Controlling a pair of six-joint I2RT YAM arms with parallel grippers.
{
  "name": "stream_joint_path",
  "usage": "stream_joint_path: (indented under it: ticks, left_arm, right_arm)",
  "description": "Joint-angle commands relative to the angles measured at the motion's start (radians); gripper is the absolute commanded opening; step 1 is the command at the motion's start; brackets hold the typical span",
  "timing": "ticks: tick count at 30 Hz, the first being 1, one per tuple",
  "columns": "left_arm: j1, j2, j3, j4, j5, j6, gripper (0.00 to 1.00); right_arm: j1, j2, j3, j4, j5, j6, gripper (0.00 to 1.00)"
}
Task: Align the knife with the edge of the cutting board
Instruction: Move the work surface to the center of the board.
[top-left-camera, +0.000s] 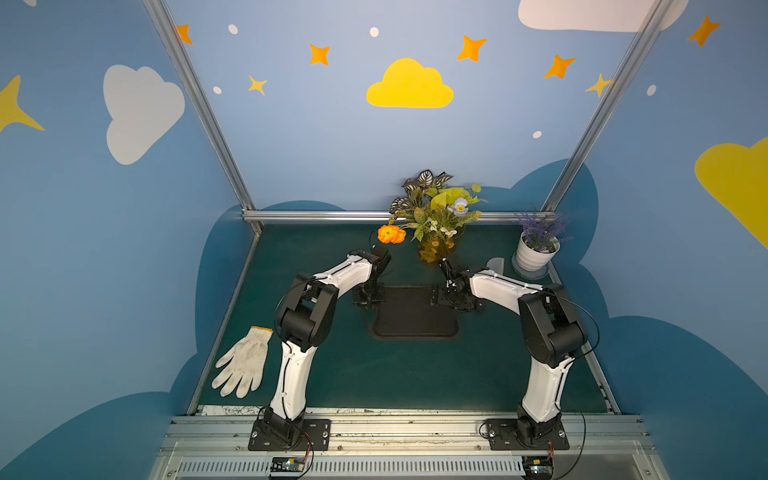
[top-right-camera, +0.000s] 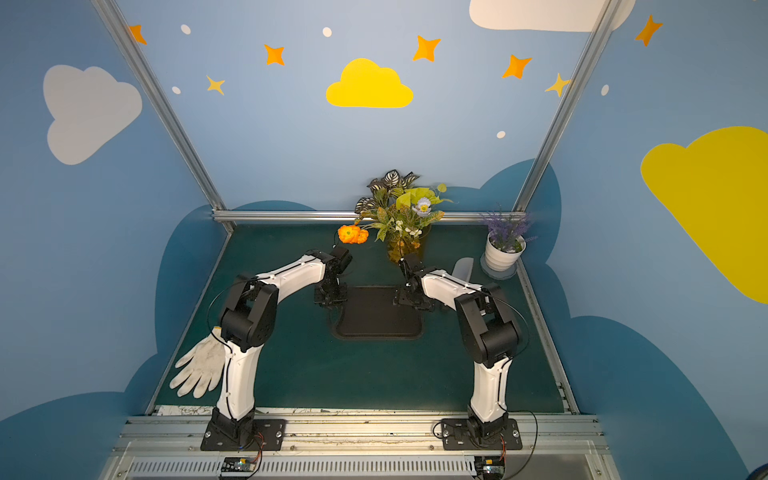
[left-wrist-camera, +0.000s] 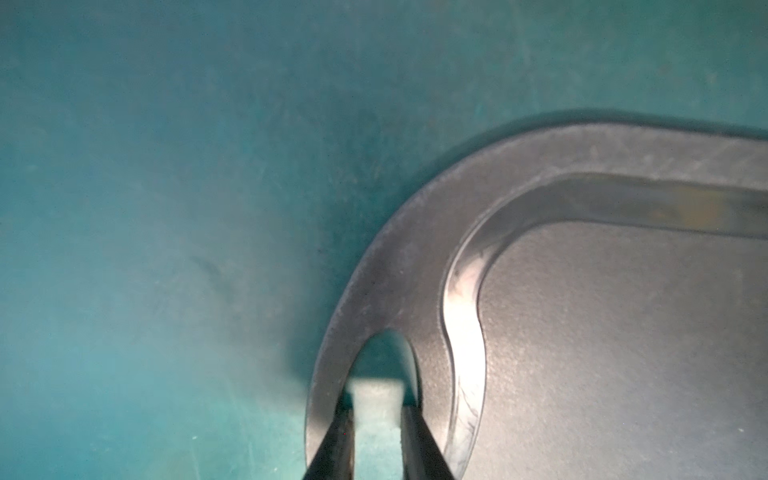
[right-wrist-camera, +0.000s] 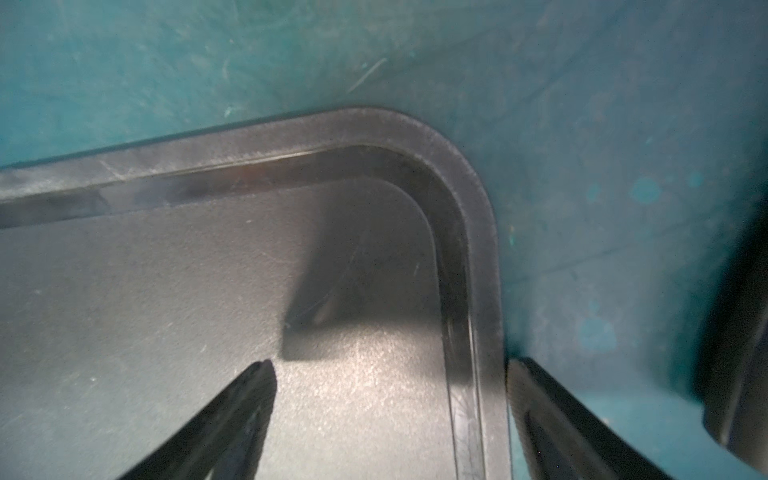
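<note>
Inspection found the broad silver-grey cleaver (top-left-camera: 495, 264) on the green mat (top-left-camera: 374, 374), beyond the right far corner of the flat black, groove-rimmed cutting board (top-left-camera: 415, 320). It was largely hidden, and alignment was judged outstanding. The left gripper (left-wrist-camera: 377, 411) stood narrowly parted at the oval handle hole (left-wrist-camera: 384, 357), holding nothing. The right gripper (right-wrist-camera: 390, 365) was spread wide astride the board's edge, empty.

The cutting board (left-wrist-camera: 602, 353) looks like matt, grainy black plastic, shinier in the groove (left-wrist-camera: 461, 299); green tabletop (left-wrist-camera: 166, 208) is dull and scuffed; glove (top-left-camera: 243, 361) at 8 o'clock is knit cloth.
</note>
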Motion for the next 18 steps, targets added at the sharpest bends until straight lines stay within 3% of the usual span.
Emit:
stream_joint_path:
  ticks: [1, 18]
  left_arm:
    - [-0.022, 0.034, 0.007, 0.123, 0.083, -0.005, 0.31]
    - [-0.003, 0.011, 0.042, 0.102, 0.078, 0.013, 0.59]
  right_arm:
    - [0.0, 0.04, -0.02, 0.045, -0.037, -0.002, 0.92]
    - [0.004, 0.021, -0.056, 0.072, -0.036, 0.026, 0.92]
